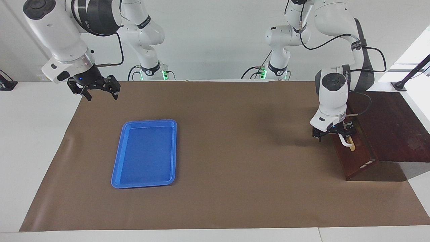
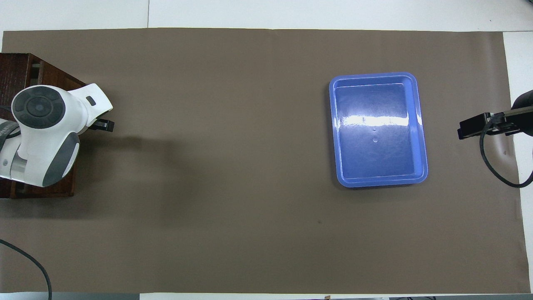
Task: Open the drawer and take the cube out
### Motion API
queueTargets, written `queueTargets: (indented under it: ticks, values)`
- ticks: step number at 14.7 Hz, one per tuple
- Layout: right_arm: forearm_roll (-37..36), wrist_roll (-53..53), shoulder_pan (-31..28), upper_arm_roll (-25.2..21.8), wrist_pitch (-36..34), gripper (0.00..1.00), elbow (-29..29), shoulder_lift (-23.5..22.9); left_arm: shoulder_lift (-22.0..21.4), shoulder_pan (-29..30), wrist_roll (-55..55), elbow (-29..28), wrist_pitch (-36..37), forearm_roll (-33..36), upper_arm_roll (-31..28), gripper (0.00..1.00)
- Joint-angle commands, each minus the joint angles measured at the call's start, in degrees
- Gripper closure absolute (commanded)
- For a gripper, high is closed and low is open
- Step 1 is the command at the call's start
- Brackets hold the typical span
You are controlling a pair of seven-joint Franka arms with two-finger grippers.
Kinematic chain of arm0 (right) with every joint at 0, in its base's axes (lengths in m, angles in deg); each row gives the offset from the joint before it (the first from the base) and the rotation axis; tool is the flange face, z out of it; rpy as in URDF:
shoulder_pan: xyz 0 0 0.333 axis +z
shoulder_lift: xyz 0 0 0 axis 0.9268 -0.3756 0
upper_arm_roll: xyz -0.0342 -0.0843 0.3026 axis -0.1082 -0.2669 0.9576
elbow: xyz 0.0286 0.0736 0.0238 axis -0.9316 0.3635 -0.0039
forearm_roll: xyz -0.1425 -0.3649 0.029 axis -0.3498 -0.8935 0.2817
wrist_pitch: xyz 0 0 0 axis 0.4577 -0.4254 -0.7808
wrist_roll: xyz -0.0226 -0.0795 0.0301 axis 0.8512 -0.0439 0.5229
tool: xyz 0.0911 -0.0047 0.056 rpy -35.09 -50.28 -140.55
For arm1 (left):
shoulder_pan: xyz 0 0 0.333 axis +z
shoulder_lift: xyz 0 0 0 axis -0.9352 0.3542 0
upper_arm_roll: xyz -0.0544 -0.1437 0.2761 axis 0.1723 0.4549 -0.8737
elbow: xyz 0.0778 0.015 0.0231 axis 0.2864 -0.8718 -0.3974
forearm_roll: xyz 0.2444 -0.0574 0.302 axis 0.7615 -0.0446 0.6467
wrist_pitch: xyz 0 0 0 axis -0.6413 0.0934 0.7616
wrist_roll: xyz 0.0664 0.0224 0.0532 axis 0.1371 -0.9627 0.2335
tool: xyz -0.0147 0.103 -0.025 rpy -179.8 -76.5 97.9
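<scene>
At drawer [image 1: 356,151] handle [image 1: 346,140]: L gripper [image 1: 332,133] (jaws apart)

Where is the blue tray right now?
The blue tray lies flat on the brown mat, toward the right arm's end of the table, with nothing in it.

High facing camera across the table looking back at both arms, overhead camera above the robots' end looking steeply down, both set well back, both sharing the brown mat [image 1: 235,151], blue tray [image 2: 377,129], wooden box [image 1: 386,124]
</scene>
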Motion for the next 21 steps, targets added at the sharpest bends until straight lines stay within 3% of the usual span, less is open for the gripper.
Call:
queueTargets:
  ticks: [1, 3, 9, 12, 15, 18, 21]
  values:
    - [-0.6, 0.5, -0.2, 0.2, 1.2, 0.0, 1.7, 1.2, 1.6, -5.5, 6.9, 0.4, -1.5, -3.8, -0.1, 0.0]
    - [-0.6, 0.6, -0.1, 0.2, 1.2, 0.0, 1.7, 1.2, 1.7, -7.7, 7.5, 1.0, -1.1, -7.1, -0.1, 0.0]
    - [-0.5, -0.1, -0.1, 0.2, 0.7, 0.0, 1.8, 1.3, 1.6, -10.6, 7.5, 1.2, 0.7, -7.6, -0.1, 0.0]
    - [0.3, -6.1, 0.0, 0.3, -0.3, 0.0, 3.3, 2.4, 1.6, -10.5, 7.4, 2.1, 2.5, -7.6, -0.1, 0.0]
    - [0.5, -14.5, 1.0, 0.4, 0.2, 0.0, 6.8, 3.9, 1.6, -10.2, 7.0, 9.2, 10.1, -9.6, -0.1, 0.0]
    - [4.1, -16.6, 2.2, 0.4, 0.8, 0.0, 11.2, 6.2, 1.7, -10.0, 7.4, 14.9, 15.3, -13.4, -0.1, 0.0]
    - [7.9, -22.6, 5.3, 0.3, 6.7, 0.0, 17.8, 9.3, 1.6, -8.9, 7.5, 21.8, 22.7, -16.9, -0.5, 0.0]
